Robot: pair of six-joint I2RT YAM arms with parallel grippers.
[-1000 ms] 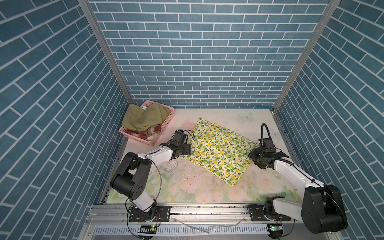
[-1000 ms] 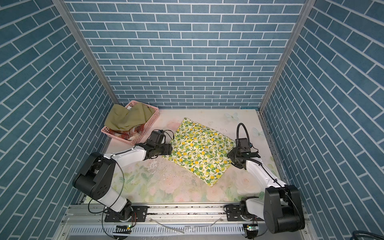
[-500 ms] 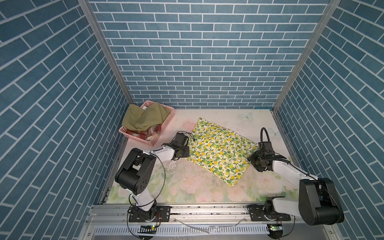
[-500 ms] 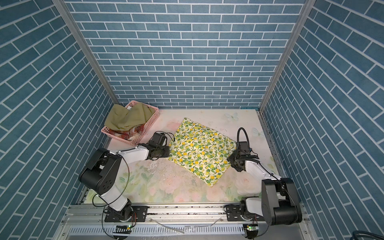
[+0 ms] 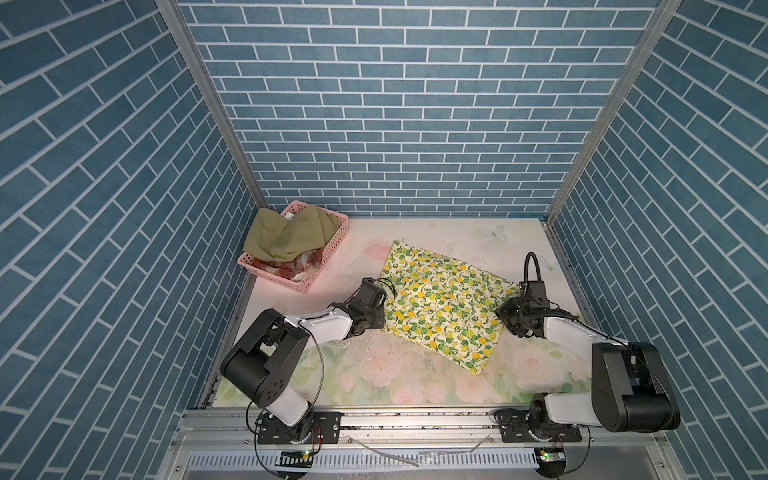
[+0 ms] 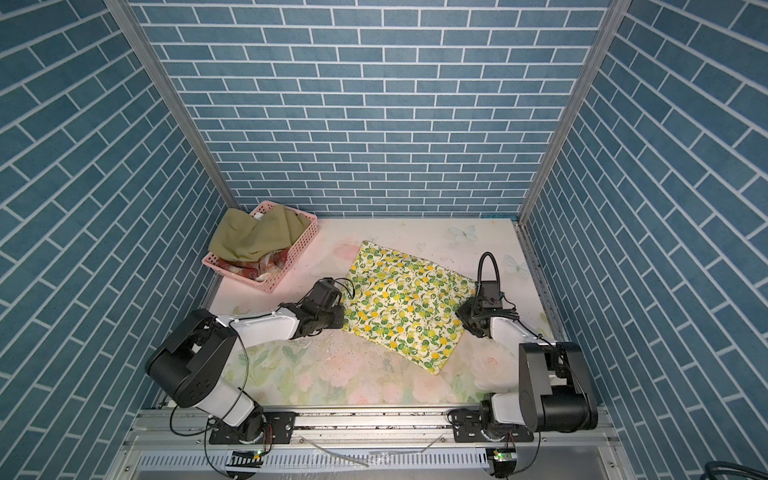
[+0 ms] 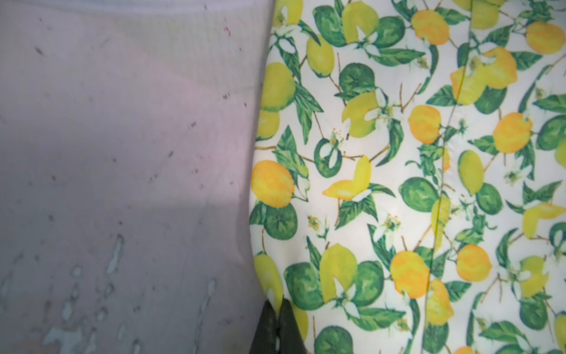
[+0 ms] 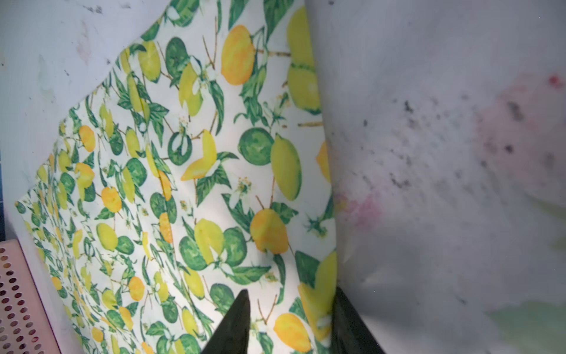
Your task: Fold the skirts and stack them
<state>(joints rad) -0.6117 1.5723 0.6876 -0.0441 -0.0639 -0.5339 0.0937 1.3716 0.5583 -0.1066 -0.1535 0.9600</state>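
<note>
The left hand [image 7: 278, 318] has its two black fingers [image 7: 269, 328] pressed together, pinching the left edge of the lemon skirt [image 5: 444, 303]. A thin lip of the cloth runs up between the tips. Its arm reaches in low from the near left corner of the worktop [image 5: 374, 374], the white forearm shell almost level and the wrist just beside the cloth.

The right hand [image 8: 291, 321] is spread. Its dark, wedge-shaped fingers [image 8: 237, 325] stand apart, one over the print and one at the skirt's right edge, where the cloth curls up a little. That arm comes from the near right corner, also low, with a black cable [image 5: 532, 266] looping above the wrist.

The lemon skirt is thin, smooth woven cloth, white with yellow and orange lemons, green limes and leaves, and a straight seam down it. In both top views it lies flat and roughly four-sided, turned at an angle. It sits mid-worktop, nearer the right edge, with one corner toward the near edge.

The worktop's covering is matte, with faded pink roses and green leaves and scuffed dark specks.

In the far left corner stands a pink perforated plastic basket [image 5: 307, 282]. The olive skirt [image 5: 291, 237], soft and crumpled, is heaped over its rim. Rust-red plaid cloth [image 5: 284, 272] shows beneath it.
</note>
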